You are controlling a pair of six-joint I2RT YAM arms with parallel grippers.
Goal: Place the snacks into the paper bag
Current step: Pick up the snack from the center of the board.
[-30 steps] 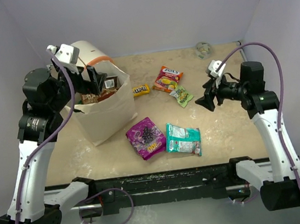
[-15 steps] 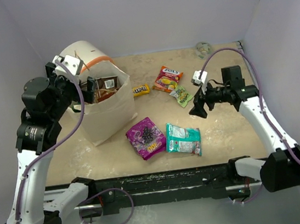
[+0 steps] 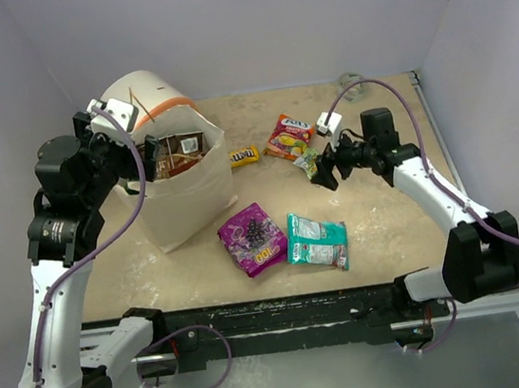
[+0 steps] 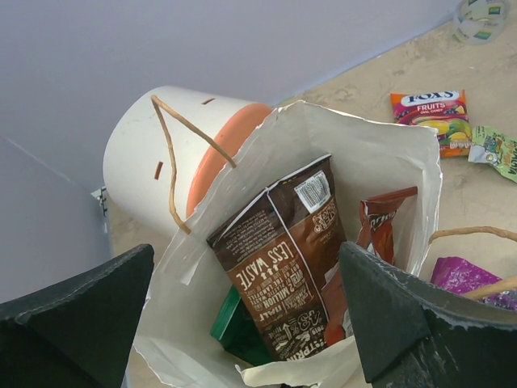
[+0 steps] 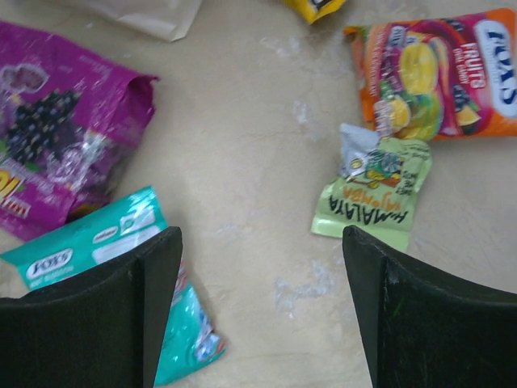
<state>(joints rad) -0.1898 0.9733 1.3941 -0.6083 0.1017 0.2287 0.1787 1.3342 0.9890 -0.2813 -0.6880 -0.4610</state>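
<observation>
1. The small green packet point(image 5: 373, 198) lies flat just ahead of the right gripper point(image 5: 260, 242)'s right finger. Its wide, empty jaws, closing off-centre, may pinch only a crumpled corner.
2. The left gripper point(image 4: 242, 259) gapes empty above the paper bag point(image 4: 388, 162); descending risks snagging its string handle point(image 4: 174, 162).

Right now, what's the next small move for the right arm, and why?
Probably ease the right gripper forward and down to centre on the small green packet. Its jaws stand open and empty; the packet lies flat on the table just ahead, off toward one finger and right against the orange-red packet, so centring first should avoid catching both.
</observation>
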